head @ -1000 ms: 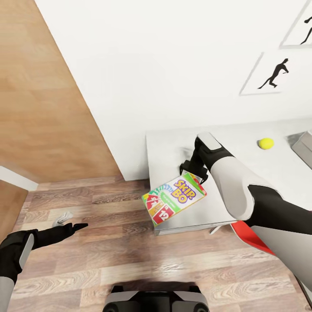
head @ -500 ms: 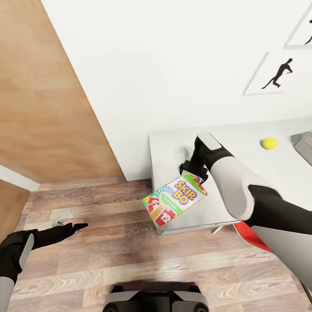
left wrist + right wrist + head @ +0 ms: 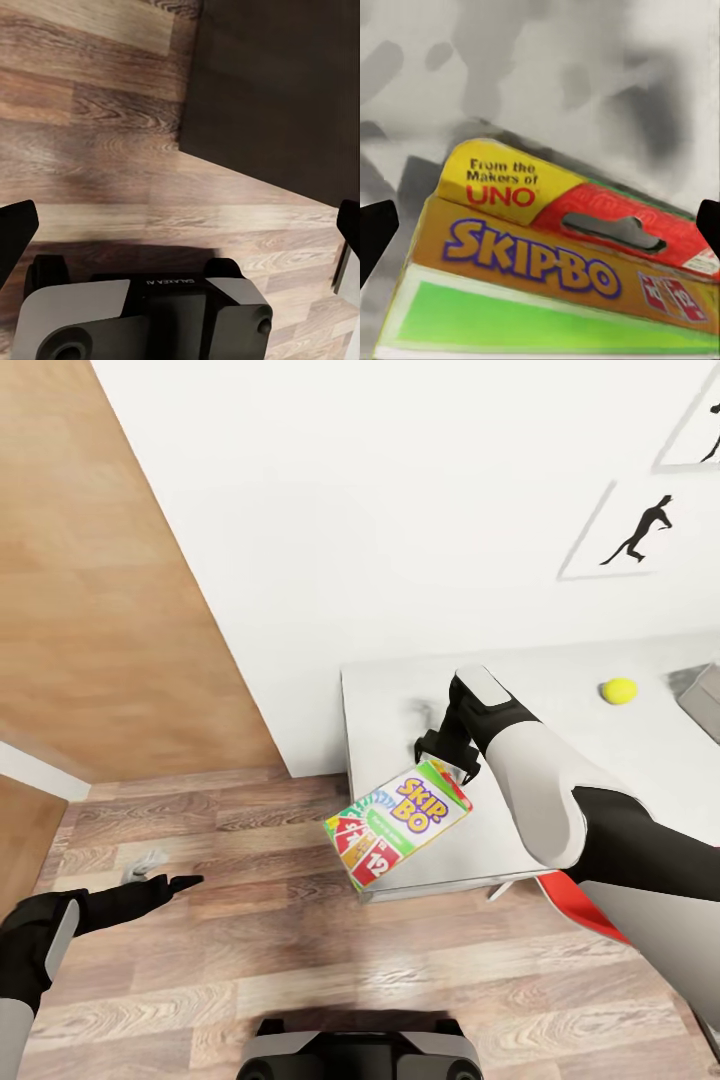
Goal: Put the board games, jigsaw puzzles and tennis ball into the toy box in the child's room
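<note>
Item: SKIP-BO board game point(image 3: 398, 822), a flat green-red-white card box, tilted, resting on the near corner of the table point(image 3: 390, 710) below my open right gripper, its lower end overhanging the wood floor point(image 3: 240, 960). In the right wrist view the box point(image 3: 547, 277) lies between the two dark fingertips, which stand at the frame's edges; I read the jaws as wide open, not clamped on the box. Tennis ball point(image 3: 619, 690): on the table, at about 2 o'clock from the box, well apart. Toy box point(image 3: 702, 700): a grey corner at the table's far right, at about 3 o'clock. Left gripper point(image 3: 165, 882): low over the floor at 9 o'clock, fingers spread wide in the left wrist view, holding nothing. Handling note: I judge the box should travel rightward, kept high enough to pass the ball, and be lowered flat into the bin before release.
</note>
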Motion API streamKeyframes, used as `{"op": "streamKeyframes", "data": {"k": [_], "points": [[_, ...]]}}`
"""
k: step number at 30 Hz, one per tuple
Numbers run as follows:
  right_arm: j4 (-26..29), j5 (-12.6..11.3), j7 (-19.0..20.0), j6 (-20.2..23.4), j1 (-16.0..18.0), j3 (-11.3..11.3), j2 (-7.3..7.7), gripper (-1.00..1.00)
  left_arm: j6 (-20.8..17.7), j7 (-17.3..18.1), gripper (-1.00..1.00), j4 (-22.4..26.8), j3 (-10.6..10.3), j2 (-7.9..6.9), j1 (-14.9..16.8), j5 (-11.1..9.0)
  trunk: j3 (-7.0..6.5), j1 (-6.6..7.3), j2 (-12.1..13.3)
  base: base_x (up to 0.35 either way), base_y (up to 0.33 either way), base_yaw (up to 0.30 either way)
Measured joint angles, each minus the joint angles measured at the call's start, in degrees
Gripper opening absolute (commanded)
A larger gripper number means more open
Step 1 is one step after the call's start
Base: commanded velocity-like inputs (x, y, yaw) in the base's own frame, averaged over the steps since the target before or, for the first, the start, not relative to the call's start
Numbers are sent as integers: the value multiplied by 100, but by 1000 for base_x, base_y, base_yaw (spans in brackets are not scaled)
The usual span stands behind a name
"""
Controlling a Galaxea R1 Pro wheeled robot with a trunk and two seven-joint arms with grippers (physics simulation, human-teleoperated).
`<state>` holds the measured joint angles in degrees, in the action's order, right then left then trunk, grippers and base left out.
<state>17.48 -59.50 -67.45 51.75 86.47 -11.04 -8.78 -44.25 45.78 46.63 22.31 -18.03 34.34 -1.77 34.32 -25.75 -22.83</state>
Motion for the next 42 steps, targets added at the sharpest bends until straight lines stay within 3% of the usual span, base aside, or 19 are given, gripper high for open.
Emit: {"op": "streamKeyframes", "data": {"k": [18, 42], "points": [[86, -9, 24, 4, 5, 22, -37, 100, -1, 0, 100, 1, 2, 0, 0, 0, 0, 0, 0, 0, -61, 0], [1632, -19, 97, 33, 0, 84, -113, 100, -2, 6, 100, -1, 7, -6, 0, 1, 0, 0, 0, 0, -30, 0]]}}
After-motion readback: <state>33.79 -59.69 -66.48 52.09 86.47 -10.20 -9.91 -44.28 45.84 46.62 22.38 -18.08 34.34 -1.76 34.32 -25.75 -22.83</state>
